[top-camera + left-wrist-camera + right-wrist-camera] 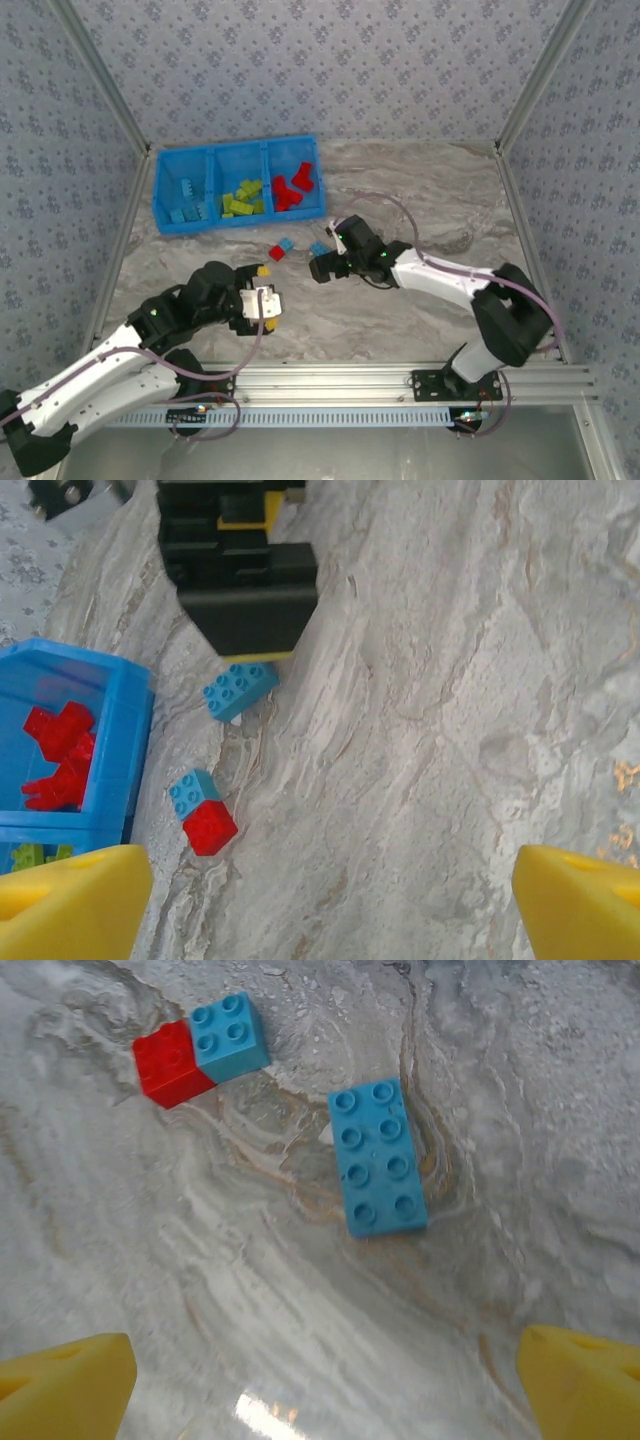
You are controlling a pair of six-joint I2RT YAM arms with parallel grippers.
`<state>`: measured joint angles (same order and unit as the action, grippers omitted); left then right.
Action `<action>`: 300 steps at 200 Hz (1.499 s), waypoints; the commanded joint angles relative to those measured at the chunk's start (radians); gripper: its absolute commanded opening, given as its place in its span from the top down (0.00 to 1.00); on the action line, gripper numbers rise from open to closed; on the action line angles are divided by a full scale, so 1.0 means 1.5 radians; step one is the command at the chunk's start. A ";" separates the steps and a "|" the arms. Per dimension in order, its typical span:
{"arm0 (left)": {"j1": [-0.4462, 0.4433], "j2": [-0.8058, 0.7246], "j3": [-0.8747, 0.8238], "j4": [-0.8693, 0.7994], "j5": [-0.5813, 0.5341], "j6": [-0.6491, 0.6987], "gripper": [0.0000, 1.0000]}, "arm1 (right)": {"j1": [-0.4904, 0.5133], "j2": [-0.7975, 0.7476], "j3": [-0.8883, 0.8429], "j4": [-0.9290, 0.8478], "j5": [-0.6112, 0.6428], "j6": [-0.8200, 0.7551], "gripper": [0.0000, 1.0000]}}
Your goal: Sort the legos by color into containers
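Observation:
The blue tray (161,205) holds sorted legos: light blue ones (187,203) in the left container, lime green ones (242,198) in the middle, red ones (293,185) on the right. Three legos lie loose on the table: a red brick (276,254) touching a small light blue brick (287,244), and a longer light blue brick (318,248). My right gripper (326,250) hovers open over the longer brick (378,1158), which lies flat beyond its yellow fingertips (65,1380). My left gripper (267,297) stands open and holds nothing, short of the red brick (210,828) and its blue neighbour (192,791).
In the left wrist view the tray's corner (118,742) with red bricks (58,752) sits at the left, and the right gripper's black body (240,580) hangs over the longer blue brick (240,690). Patterned walls close in the marbled table (430,200).

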<state>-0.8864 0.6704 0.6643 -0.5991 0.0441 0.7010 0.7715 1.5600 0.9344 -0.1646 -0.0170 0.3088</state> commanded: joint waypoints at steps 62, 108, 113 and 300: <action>0.025 -0.024 -0.042 0.049 -0.029 0.036 0.01 | -0.011 0.234 0.166 -0.020 0.019 -0.046 0.25; 0.041 -0.015 -0.047 0.075 -0.022 0.011 0.01 | -0.004 0.269 0.194 -0.038 0.092 -0.047 0.52; 0.044 -0.014 -0.046 0.079 -0.022 0.003 0.01 | -0.003 0.266 0.189 -0.036 0.090 -0.048 0.54; 0.192 0.343 0.222 0.262 0.292 -1.065 0.14 | 0.077 -0.319 -0.162 0.249 -0.015 -0.182 0.69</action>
<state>-0.5903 1.1679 0.9558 -0.2661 0.3935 -0.8040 0.8703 1.1255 0.7052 0.1524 0.0097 0.0616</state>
